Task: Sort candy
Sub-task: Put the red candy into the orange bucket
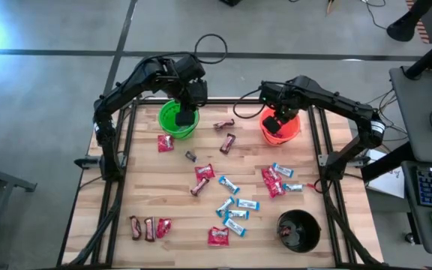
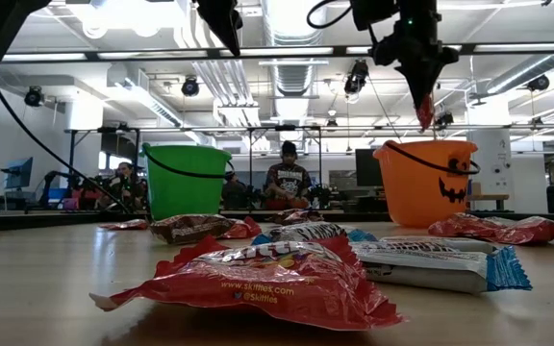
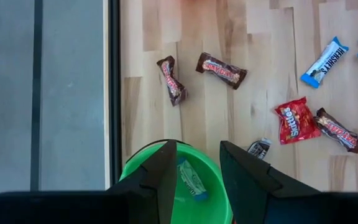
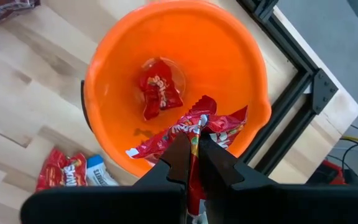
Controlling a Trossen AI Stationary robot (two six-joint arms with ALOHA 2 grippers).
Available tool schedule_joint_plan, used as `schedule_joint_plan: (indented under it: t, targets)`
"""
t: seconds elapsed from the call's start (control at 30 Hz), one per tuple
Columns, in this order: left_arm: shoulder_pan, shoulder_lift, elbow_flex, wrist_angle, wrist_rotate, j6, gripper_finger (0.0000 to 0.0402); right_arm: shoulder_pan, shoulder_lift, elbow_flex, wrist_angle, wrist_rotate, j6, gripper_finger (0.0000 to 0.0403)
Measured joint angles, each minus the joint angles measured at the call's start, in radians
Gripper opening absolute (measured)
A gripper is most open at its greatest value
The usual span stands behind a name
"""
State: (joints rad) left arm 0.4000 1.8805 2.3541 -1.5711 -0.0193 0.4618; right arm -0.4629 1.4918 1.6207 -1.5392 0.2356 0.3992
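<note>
Two arms up at the far end of the light wooden table (image 1: 178,225), each over a bucket. Right gripper (image 4: 192,144) hangs above the round orange plastic bucket (image 4: 235,56), jaws pinched tight on a flat red candy packet (image 4: 185,134) that dangles over the opening. One more red packet (image 4: 159,90) already lies on that bucket's bottom. Low view shows the same: packet hanging from the fingers above the orange rim, not touching it.

Left gripper (image 3: 197,171) sits over the round green plastic bucket (image 3: 132,171), jaws abt a quarter apart, nothing btwn them. Light-blue-and-white wrapped bar (image 3: 191,180) lies inside the green bucket, right below the gap.

Rest of candy spread on the table: dark brown bars (image 1: 227,142) near mid-table btwn the buckets, blue-and-white bars (image 1: 235,214) clustered centre-front, red packets (image 1: 272,182) toward the right side, a few more pcs at the front-left corner. Round black bucket (image 1: 298,231) at front right, something small inside, can't tell what.

People in the room behind the table (image 2: 287,178), well away from the arms.
</note>
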Motion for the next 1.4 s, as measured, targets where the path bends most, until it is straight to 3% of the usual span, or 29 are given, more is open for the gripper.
schedule_joint_plan:
  t: [0.9,1.1,1.2,1.4]
  targets:
    - [0.0,0.0,0.0,0.0,0.0,0.011,0.0105,0.0,0.001,-0.018,0.047,-0.009,-0.05,0.0013]
    - [0.0,0.0,0.0,0.0,0.0,0.013,0.0105,0.0,0.017,-0.019,0.013,-0.119,-0.102,0.0014]
    - [0.0,0.001,0.0,0.0,0.001,0.025,0.0105,0.0,0.042,-0.019,-0.012,-0.16,-0.135,0.0023]
    - [0.0,0.001,0.0,0.0,0.001,0.027,0.0105,0.0,0.09,-0.019,-0.024,-0.135,-0.173,0.0052]
